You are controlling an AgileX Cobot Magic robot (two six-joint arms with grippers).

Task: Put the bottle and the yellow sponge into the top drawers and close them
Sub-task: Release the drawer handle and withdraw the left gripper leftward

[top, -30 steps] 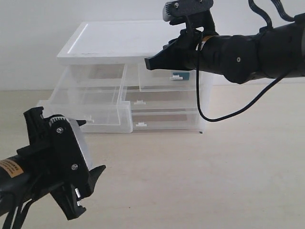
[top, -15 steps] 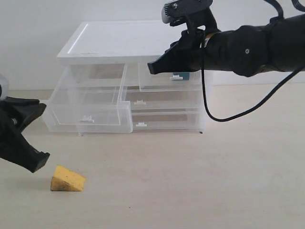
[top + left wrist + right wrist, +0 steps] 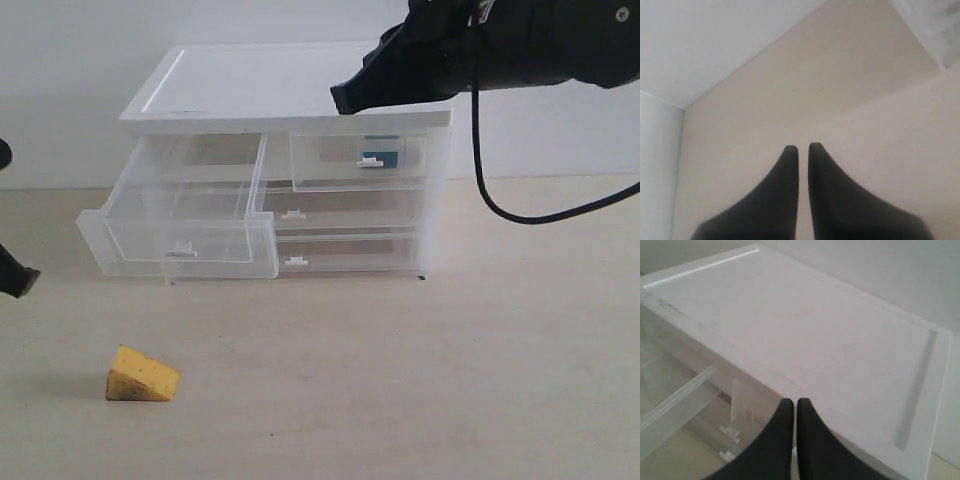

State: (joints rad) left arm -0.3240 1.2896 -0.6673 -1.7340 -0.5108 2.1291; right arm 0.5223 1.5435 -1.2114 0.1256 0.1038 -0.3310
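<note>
Exterior view: nearest, the yellow sponge (image 3: 143,375) lies on the table (image 3: 450,380), well in front of the cabinet (image 3: 280,85). The left gripper (image 3: 803,148) sits at the left edge, its fingers nearly pressed together with only a slit between them, gripping nothing. Farther back, the left top drawer (image 3: 180,215) stands pulled out. The right top drawer (image 3: 340,165) is pushed in, with the bottle (image 3: 384,153) inside. Above the cabinet's front edge, the right gripper (image 3: 791,402) is pressed together, empty.
</note>
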